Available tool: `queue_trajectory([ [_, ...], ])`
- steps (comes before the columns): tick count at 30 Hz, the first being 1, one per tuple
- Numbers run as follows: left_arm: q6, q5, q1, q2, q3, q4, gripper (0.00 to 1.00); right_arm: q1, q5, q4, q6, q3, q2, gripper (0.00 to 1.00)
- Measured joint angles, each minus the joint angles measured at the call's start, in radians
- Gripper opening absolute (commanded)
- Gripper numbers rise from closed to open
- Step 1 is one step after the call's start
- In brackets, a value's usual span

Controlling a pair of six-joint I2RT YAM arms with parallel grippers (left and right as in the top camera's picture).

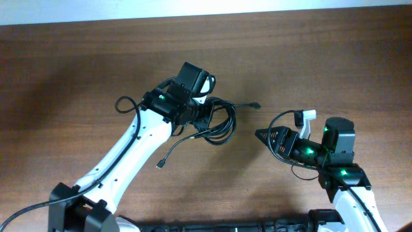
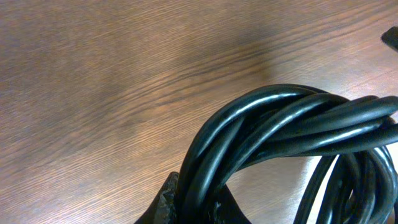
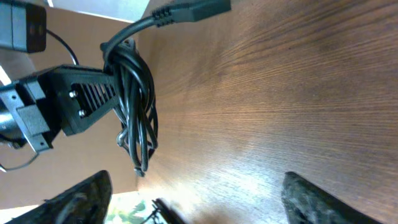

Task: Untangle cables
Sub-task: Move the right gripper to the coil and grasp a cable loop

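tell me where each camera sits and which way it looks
Overhead: fixed above, facing straight down at the table; both arms show, left fingers shut on the cables.
Left wrist: on the left arm, facing mostly down at the tabletop, the cables close up; one dark fingertip at the bottom edge.
Right wrist: on the right arm, facing across at the left fingers' grip; its own open right fingers at the bottom corners.
Shared: all three show the cables.
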Motion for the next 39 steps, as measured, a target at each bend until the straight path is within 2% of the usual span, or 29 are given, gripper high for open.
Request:
queue_trajectory([
  [8, 0.000, 0.053, 0.000, 0.000, 0.000, 0.001, 0.00, 0.120, 0.012, 0.107, -0.005, 0.000, 0.000, 0.69],
  [14, 0.000, 0.080, 0.000, 0.000, 0.000, 0.018, 0.00, 0.127, 0.035, 0.146, -0.004, 0.000, 0.001, 0.60],
  [19, -0.005, 0.166, 0.000, 0.000, 0.000, 0.056, 0.00, 0.127, 0.039, 0.149, 0.005, 0.000, 0.001, 0.54],
  [30, -0.053, 0.182, -0.047, 0.000, 0.000, 0.108, 0.00, 0.127, 0.021, 0.192, 0.030, 0.000, 0.001, 0.52],
  [39, -0.136, 0.058, -0.076, 0.003, 0.000, 0.109, 0.00, 0.127, -0.001, 0.198, 0.037, 0.000, 0.006, 0.49],
])
